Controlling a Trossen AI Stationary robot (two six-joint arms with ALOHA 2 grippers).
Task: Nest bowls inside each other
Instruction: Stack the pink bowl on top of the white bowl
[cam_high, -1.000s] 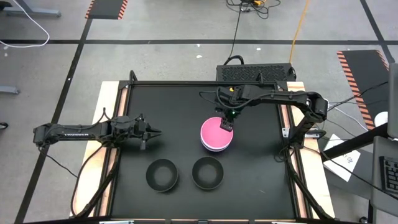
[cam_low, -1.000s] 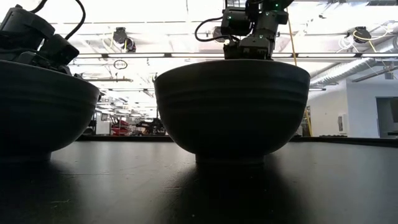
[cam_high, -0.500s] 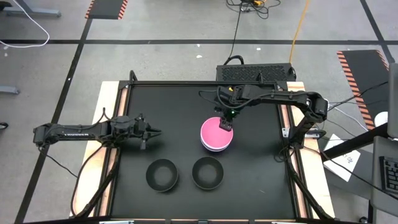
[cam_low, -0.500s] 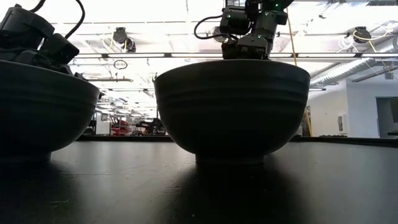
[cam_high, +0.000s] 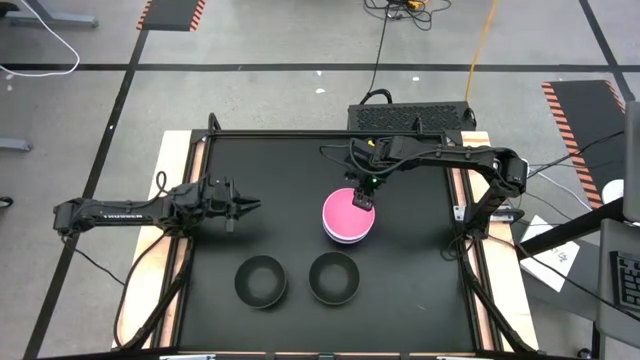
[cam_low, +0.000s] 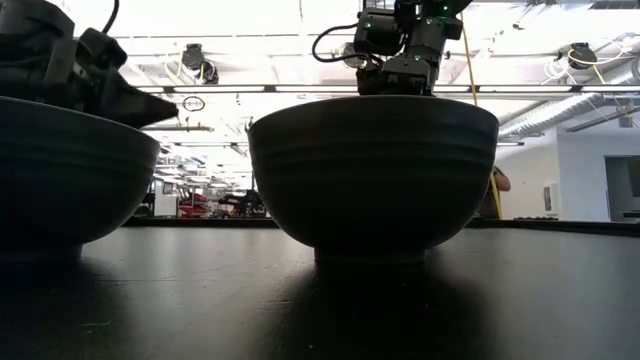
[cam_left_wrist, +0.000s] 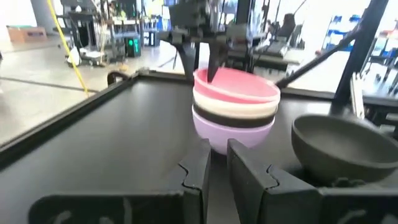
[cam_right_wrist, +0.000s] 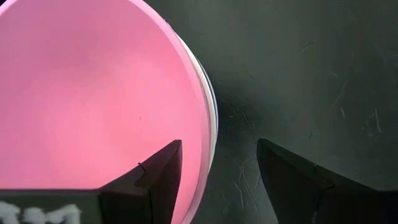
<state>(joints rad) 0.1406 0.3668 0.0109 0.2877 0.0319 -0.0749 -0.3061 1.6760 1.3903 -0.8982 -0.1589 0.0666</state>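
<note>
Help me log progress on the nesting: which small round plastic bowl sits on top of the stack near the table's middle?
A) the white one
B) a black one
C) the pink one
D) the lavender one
C: the left wrist view shows the pink plastic bowl topmost, above a white bowl, a dark band and the lavender bowl at the bottom; the right gripper is open astride the pink bowl's rim.

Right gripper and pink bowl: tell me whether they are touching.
Cannot tell. The right wrist view shows the right gripper open with its fingers straddling the pink bowl rim, one inside, one outside, but no view shows contact or a gap plainly.
</note>
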